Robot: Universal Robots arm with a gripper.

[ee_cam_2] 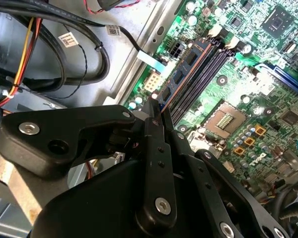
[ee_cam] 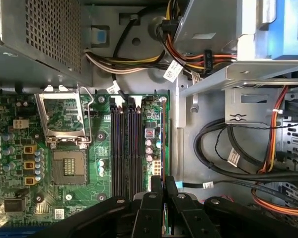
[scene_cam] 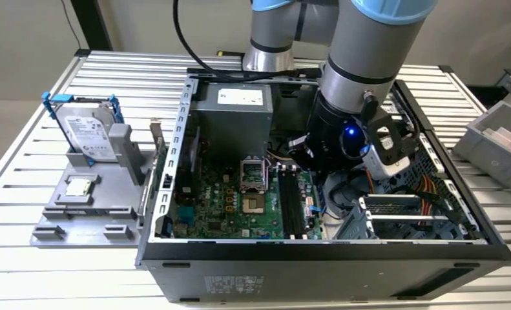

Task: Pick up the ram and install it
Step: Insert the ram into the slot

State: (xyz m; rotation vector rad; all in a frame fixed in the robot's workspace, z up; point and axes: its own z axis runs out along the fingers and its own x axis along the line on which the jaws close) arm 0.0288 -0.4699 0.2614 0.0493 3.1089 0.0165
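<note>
The ram (ee_cam_2: 186, 64) is a thin blue-green stick with black chips, seen edge-on in the first wrist view and with its chip face showing in the second. My gripper (ee_cam_2: 156, 111) is shut on the middle of it. In the first wrist view the ram (ee_cam: 162, 139) runs parallel to the long black slots (ee_cam: 125, 148), off to the side nearer the board's edge, with the gripper (ee_cam: 159, 179) behind it. I cannot tell how high it is above the board. In the exterior view the gripper (scene_cam: 324, 169) reaches down inside the open computer case, just above the slots (scene_cam: 288, 203).
The CPU socket (ee_cam: 67, 168) lies beside the slots. Black and coloured cable bundles (ee_cam: 228, 158) and a drive cage (ee_cam: 238, 39) crowd the far side. The power supply (scene_cam: 229, 113) fills the case's back. A hard drive (scene_cam: 90, 132) stands on a grey holder outside, and a grey bin (scene_cam: 497, 145) sits at the exterior view's right.
</note>
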